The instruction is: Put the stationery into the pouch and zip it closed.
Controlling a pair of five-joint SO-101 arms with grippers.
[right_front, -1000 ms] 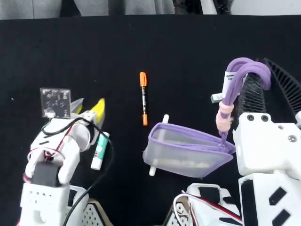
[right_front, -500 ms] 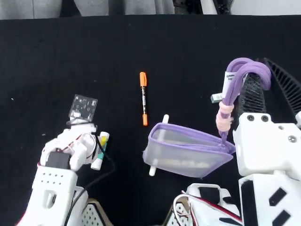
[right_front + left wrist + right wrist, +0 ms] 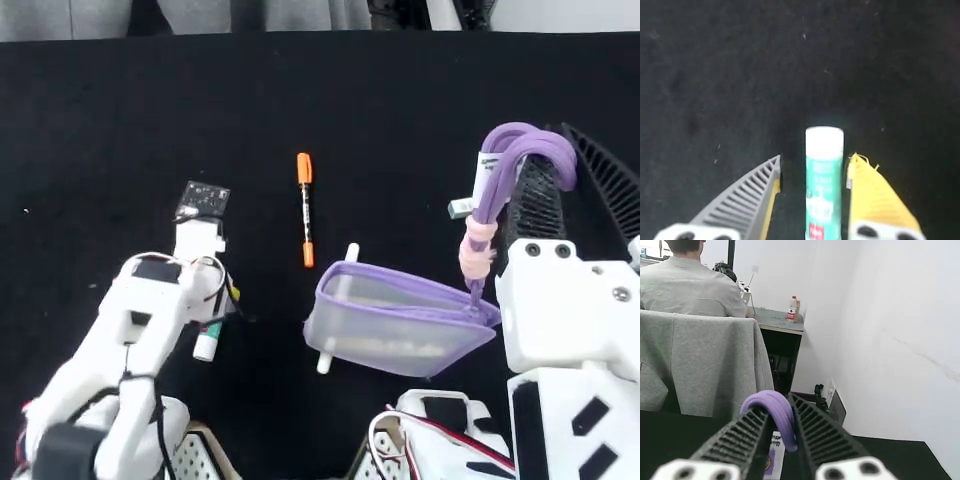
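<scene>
Glue stick (image 3: 824,185) lies on the tabletop (image 3: 450,120) between the left gripper's (image 3: 816,159) spread fingers (image 3: 875,200), nearer the yellow one. We see the right gripper (image 3: 776,407) clamped on the purple loop (image 3: 771,405) of the pouch (image 3: 390,320).

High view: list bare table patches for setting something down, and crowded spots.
Bare: the far strip beyond the orange marker, and the stretch left of it. Crowded: the near edge, where the left gripper straddles the green glue stick and the right gripper holds the strap of the purple mesh pouch.
</scene>
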